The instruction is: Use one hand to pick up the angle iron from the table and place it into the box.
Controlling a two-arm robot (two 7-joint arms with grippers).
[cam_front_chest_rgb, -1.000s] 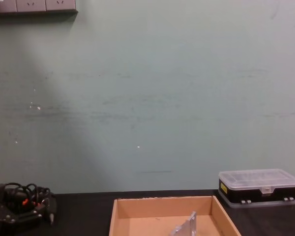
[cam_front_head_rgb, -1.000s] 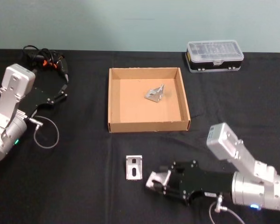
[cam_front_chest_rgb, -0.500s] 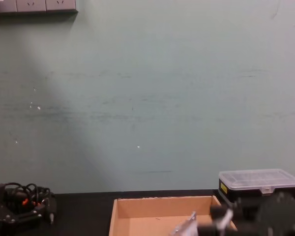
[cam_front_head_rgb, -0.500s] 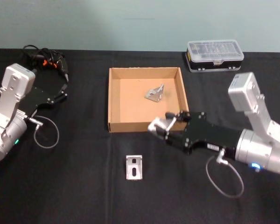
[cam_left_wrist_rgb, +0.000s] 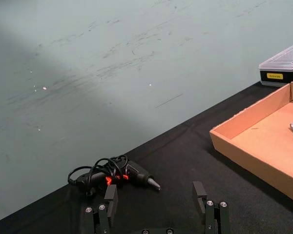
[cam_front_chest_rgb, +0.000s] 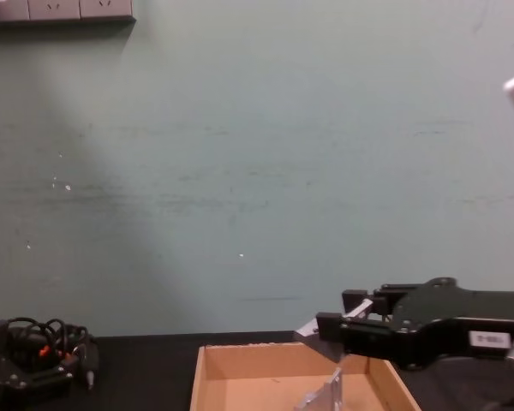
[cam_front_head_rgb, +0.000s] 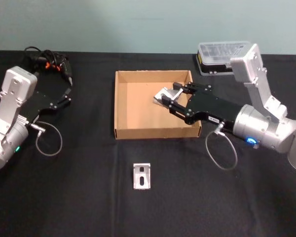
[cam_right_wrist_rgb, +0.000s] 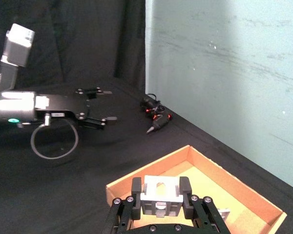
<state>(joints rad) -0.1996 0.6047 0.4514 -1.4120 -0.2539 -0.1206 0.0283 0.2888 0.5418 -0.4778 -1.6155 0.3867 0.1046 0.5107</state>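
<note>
box (cam_front_head_rgb: pixel 119 106): I read plain tan cardboard
table (cam_front_head_rgb: pixel 79 197): matte black
angle iron (cam_right_wrist_rgb: pixel 158 200): silver-grey
case (cam_left_wrist_rgb: pixel 282 68): black, clear lid, yellow label
wall (cam_front_chest_rgb: pixel 257 171): pale green, I see faint scuffs

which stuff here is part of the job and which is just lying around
Job: right pincer shut on held angle iron; box; second angle iron on table.
Lying about: plastic case; corded black tool; idle left pincer.

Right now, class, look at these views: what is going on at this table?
The right end effector is shut on an angle iron, holding it above the box, not yet released. A second angle iron already lies in the box, and a third angle iron sits on the table in front. The left end effector is parked, open, at the left.
</note>
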